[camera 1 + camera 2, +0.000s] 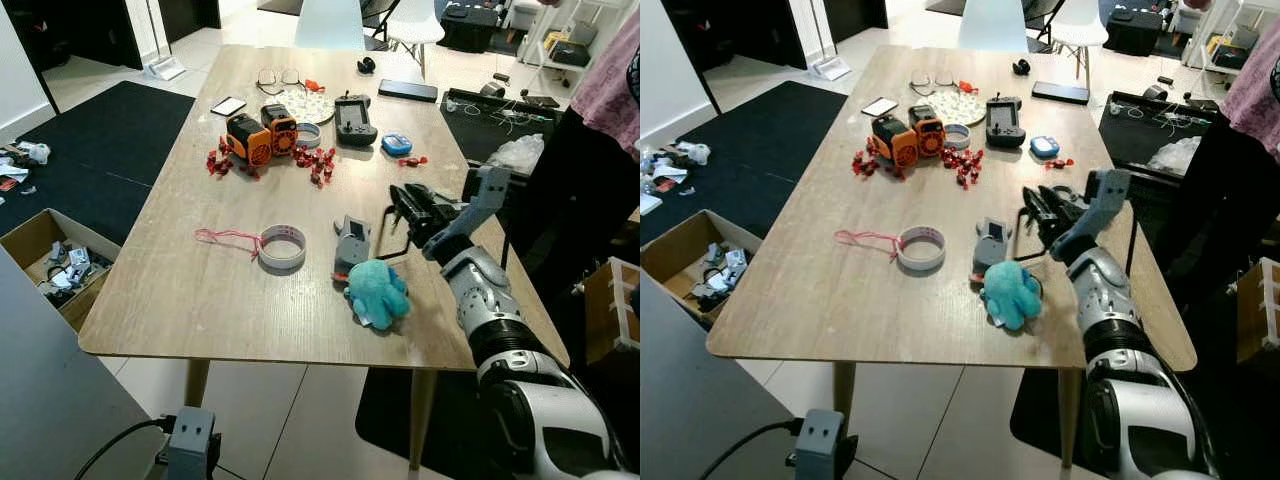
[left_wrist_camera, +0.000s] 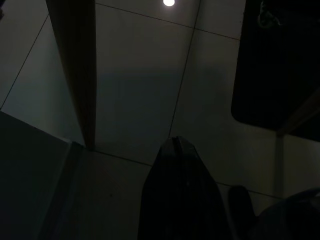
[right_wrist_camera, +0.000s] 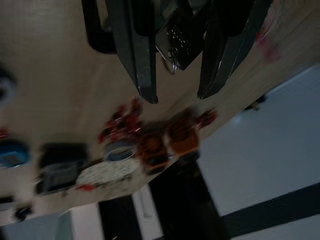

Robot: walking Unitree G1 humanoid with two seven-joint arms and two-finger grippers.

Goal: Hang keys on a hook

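My right gripper [image 1: 396,216] hovers just above the right side of the wooden table [image 1: 180,300]. It is shut on a bunch of keys [image 3: 176,40]: a silver key and ring sit between the black fingers [image 3: 140,60], and a black loop [image 1: 396,246] hangs down toward the tabletop. A small grey hook stand [image 1: 352,243] stands on the table just to the left of the gripper. In front of it lies a teal plush octopus [image 1: 377,292]. My left gripper [image 2: 173,150] hangs idle over the dim tiled floor, its fingers together.
A tape roll [image 1: 282,247] with pink string lies mid-table. Further back are two orange gadgets [image 1: 262,135], red pieces, a controller [image 1: 354,120] and a phone. A person in a pink top [image 1: 610,80] stands at the right. A cardboard box [image 1: 50,265] sits on the floor at the left.
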